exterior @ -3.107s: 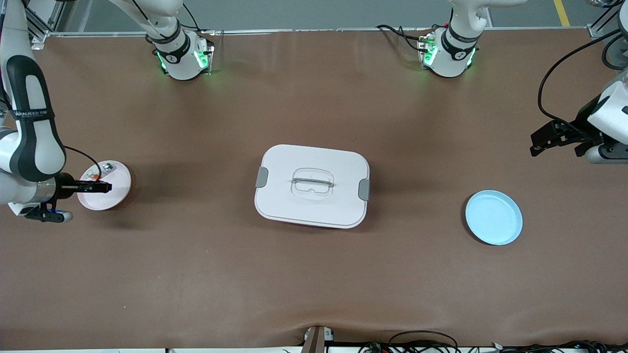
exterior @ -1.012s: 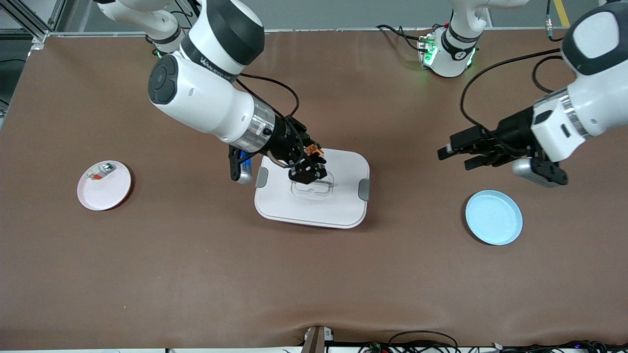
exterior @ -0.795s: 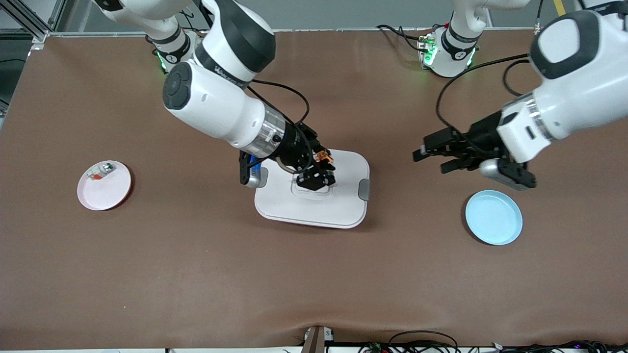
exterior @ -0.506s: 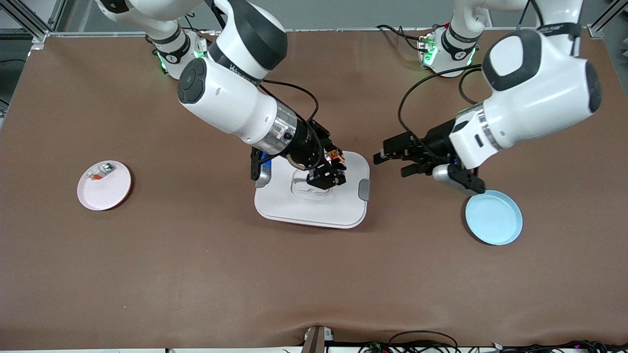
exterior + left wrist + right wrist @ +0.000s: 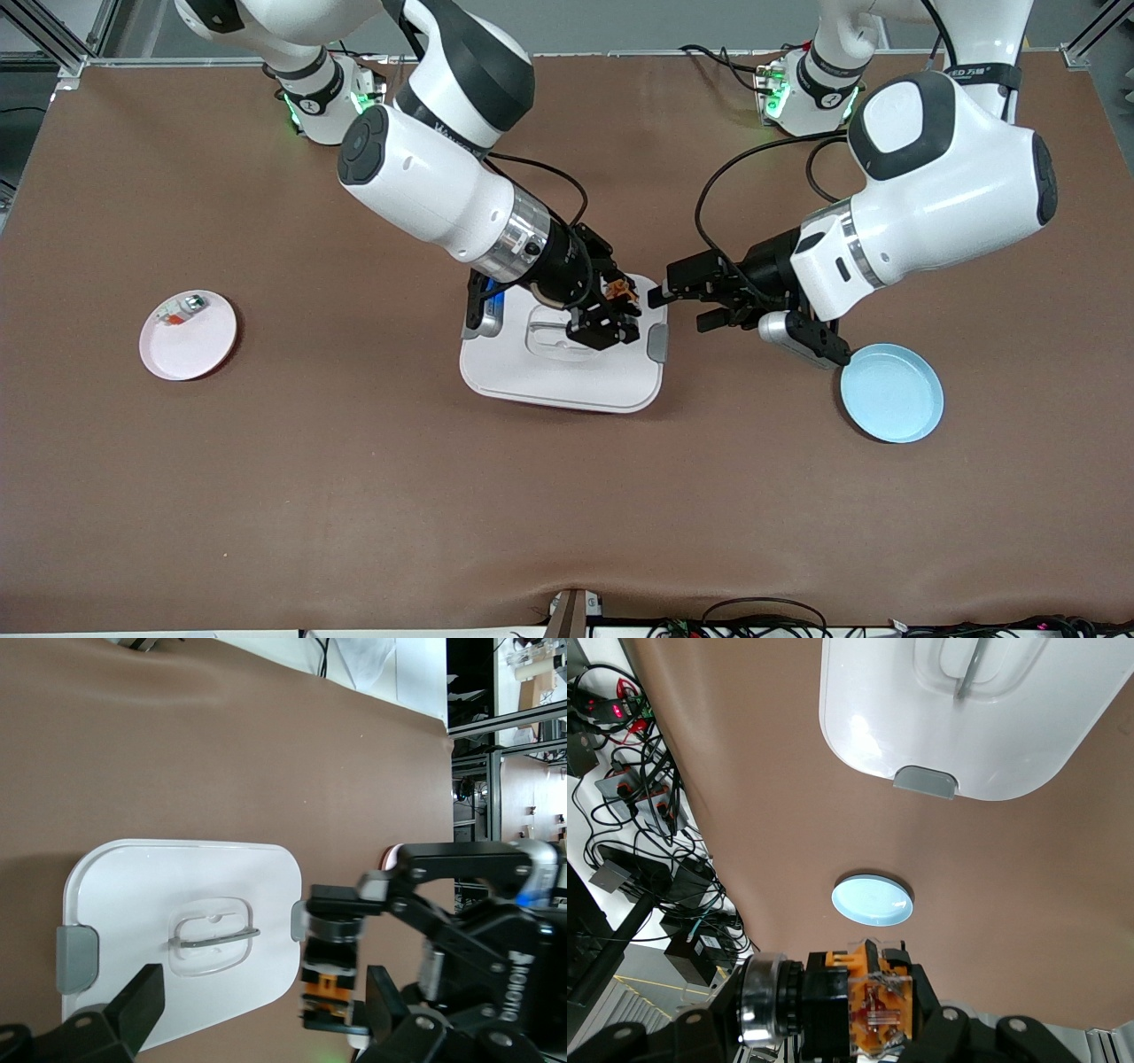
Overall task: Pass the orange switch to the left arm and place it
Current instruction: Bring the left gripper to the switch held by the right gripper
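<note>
The right pincer (image 5: 611,317), clenched on the orange switch (image 5: 617,291), has swung over the box (image 5: 532,372); the spread left pincer (image 5: 678,299) has closed in, so handover looks imminent.

Right pincer (image 5: 873,1028) clamps orange switch (image 5: 873,1005); box (image 5: 957,718) and blue plate (image 5: 872,900) below.

Both claws now meet over box

R claw (image 5: 611,321) w/ orange switch (image 5: 617,291) went from pink plate (image 5: 188,335) at R-arm end of worktop to above box (image 5: 562,370), over its latch end twd L arm. L claw (image 5: 682,303), wide open, swung in from L-arm end of worktop to just beside switch. Pink plate still holds another small item.
</note>
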You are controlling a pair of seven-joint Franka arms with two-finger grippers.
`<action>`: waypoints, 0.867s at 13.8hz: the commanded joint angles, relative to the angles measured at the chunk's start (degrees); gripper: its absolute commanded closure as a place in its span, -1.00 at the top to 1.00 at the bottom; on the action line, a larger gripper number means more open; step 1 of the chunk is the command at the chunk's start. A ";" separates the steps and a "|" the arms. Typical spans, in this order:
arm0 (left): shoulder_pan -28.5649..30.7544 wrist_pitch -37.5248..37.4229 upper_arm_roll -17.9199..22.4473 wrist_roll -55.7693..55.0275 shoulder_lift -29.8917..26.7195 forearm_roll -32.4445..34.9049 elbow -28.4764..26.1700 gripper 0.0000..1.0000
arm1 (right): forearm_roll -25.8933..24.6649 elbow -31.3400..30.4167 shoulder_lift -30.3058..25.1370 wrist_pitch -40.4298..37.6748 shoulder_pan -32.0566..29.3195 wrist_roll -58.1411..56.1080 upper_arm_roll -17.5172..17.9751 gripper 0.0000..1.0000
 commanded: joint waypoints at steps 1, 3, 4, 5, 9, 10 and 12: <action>-0.25 -0.12 0.36 1.26 0.70 -0.97 1.43 1.00 | 0.97 2.77 2.46 1.40 1.14 1.13 -1.04 -1.00; -0.33 0.75 0.36 1.61 0.79 -0.97 1.43 1.00 | 0.97 3.65 2.56 1.58 1.14 1.22 -0.87 -1.00; -0.77 1.46 0.27 1.79 1.22 -0.97 1.43 1.00 | 0.97 3.82 2.56 1.58 1.23 2.09 -0.87 -1.00; -0.86 1.64 0.01 2.31 1.58 -0.97 1.52 1.00 | 0.97 3.83 2.56 1.58 1.23 3.23 -0.87 -1.00; -0.95 2.95 0.01 4.25 2.54 -3.25 1.43 1.00 | 0.97 5.49 2.47 1.67 2.02 3.77 -1.22 -1.00; -0.95 3.30 0.01 4.34 2.72 -3.26 1.43 1.00 | 0.97 5.84 2.47 1.75 2.02 4.03 -1.22 -1.00; -1.04 4.18 -0.08 4.34 2.98 -3.26 1.43 1.00 | 0.97 5.94 2.56 2.89 2.02 4.29 -1.13 -1.00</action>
